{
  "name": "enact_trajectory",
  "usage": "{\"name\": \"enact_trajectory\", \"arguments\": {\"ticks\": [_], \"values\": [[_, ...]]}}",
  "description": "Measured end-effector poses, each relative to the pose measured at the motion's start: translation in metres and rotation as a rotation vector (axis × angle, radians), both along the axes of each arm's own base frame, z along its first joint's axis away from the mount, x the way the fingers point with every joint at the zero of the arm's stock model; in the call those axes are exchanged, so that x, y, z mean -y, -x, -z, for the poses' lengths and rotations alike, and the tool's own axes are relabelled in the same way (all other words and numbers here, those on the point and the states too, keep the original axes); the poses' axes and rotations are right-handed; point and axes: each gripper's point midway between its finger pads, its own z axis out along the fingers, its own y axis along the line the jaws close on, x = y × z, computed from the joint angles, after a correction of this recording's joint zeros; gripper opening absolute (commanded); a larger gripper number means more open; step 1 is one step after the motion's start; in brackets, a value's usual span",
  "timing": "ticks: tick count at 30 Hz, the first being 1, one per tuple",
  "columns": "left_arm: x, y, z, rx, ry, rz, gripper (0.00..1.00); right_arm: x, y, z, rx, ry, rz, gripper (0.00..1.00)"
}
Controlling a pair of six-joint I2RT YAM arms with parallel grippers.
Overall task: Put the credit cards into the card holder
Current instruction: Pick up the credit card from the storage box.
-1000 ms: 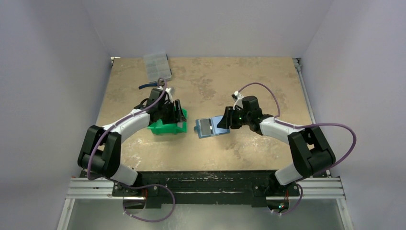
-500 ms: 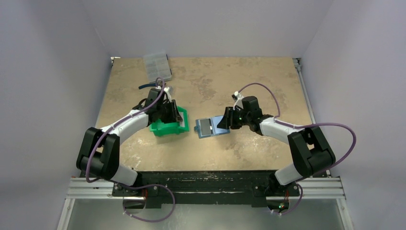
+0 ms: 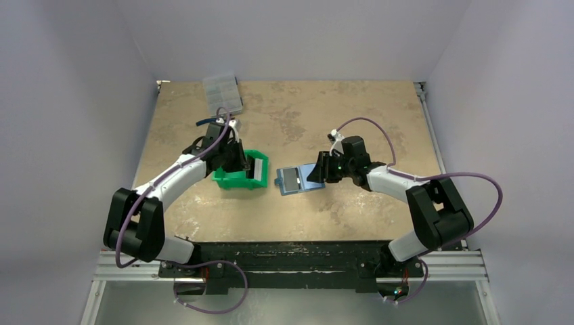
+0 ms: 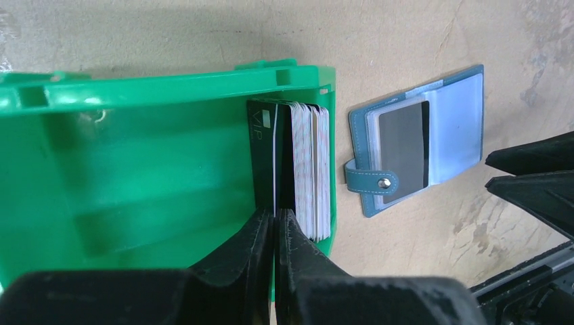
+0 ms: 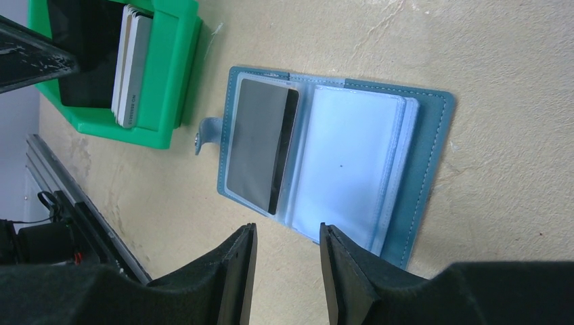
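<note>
left gripper [image 4: 274, 227]: fingers pressed together on the near edge of the VIP card [image 4: 260, 156]. You see only a hairline slit between them, in line w/ the card.
VIP card: dark, standing on edge inside the green tray [image 4: 135, 95]. It is the outermost card of the row, on the side facing the tray's open interior.
credit cards [image 4: 313, 169]: rest of the stack, pale striped edges, upright and packed tight between the VIP card and the tray's end wall nearest the holder.
green tray: sits on the table [image 3: 325, 115], left of centre in the top view. Apart from the cards at one end, its floor is bare.
card holder [image 5: 426, 169]: teal, lying open and flat on the table just beside the tray – a narrow strip of table between them, no contact.
clasp tab [image 4: 369, 181]: sticks out from the holder's edge toward the tray, snap visible.
holder pockets: the page nearest the tray holds a dark card [image 5: 260, 142]; the next clear page [image 5: 345, 162] shows no card.
right gripper [image 5: 285, 237]: fingers spread, nothing between them. Tips sit at the holder's near edge by the fold; you cannot tell whether they touch it.
clear box [image 3: 222, 93]: at the table's far left corner, just behind the left arm's wrist.
</note>
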Motion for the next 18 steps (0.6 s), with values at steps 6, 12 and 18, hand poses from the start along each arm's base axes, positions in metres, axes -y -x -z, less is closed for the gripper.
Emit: {"name": "enact_trajectory", "arguments": {"ticks": [6, 12, 18], "values": [[-0.006, -0.001, -0.009, 0.017, -0.034, -0.004, 0.0, -0.001, 0.0, 0.0, 0.0, -0.002, 0.0, 0.51], [-0.019, 0.0, -0.019, 0.025, -0.099, -0.022, 0.0, -0.017, 0.007, -0.006, 0.005, -0.027, -0.027, 0.54], [-0.03, -0.002, -0.057, 0.104, -0.135, -0.051, 0.0, -0.066, 0.008, -0.022, -0.004, -0.121, -0.104, 0.43]]}}
